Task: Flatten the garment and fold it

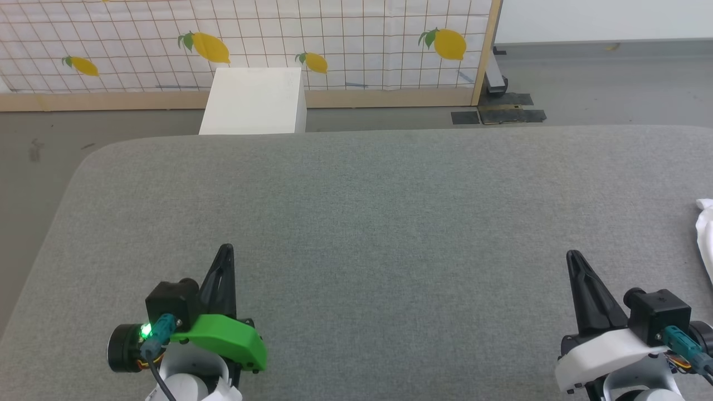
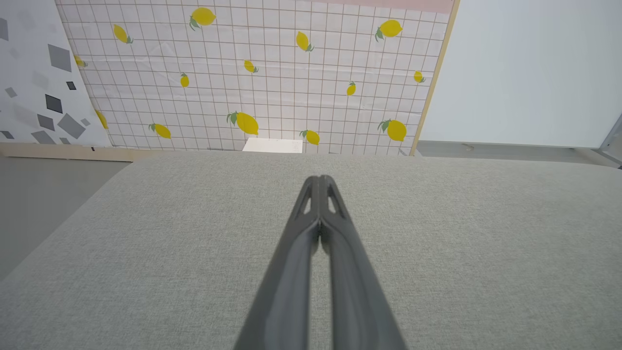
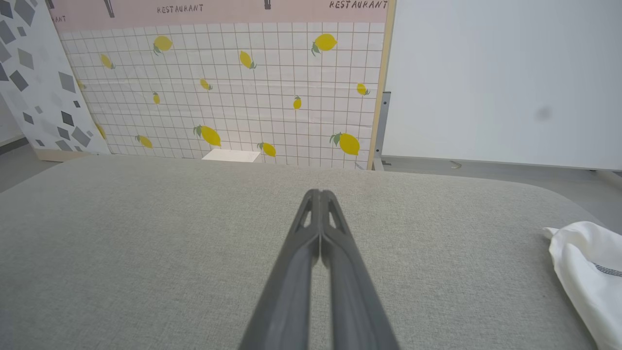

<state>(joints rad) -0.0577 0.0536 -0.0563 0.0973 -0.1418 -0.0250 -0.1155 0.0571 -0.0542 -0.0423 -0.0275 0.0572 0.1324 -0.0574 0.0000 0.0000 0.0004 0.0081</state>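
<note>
1. Both of my grippers were clenched on nothing. My left gripper [image 1: 225,252] sat at the lower left of the head view and my right gripper [image 1: 574,259] at the lower right. Each had its two dark fingers pressed together, pointing up the frame over the grey padded table [image 1: 356,211].
2. Only a crumpled edge of the garment [image 1: 705,225] showed, at the far right edge of the head view. It lay on the table well apart from my left gripper and near, but not touching, my right one. In the right wrist view it lay bunched at the lower right, with a bit of dark stitching visible on it.
3. I judged the task barely begun, since the shirt was neither flattened nor centred.
4. To do this step well, I reckoned I should turn toward the right side of the frame to bring the whole shirt into view. I should then spread my right fingers before reaching and pinch a single layer at a hem or shoulder.
5. Dragging it to the bare middle of the table would give both arms room. A grab at the heap risked catching several layers.
</note>
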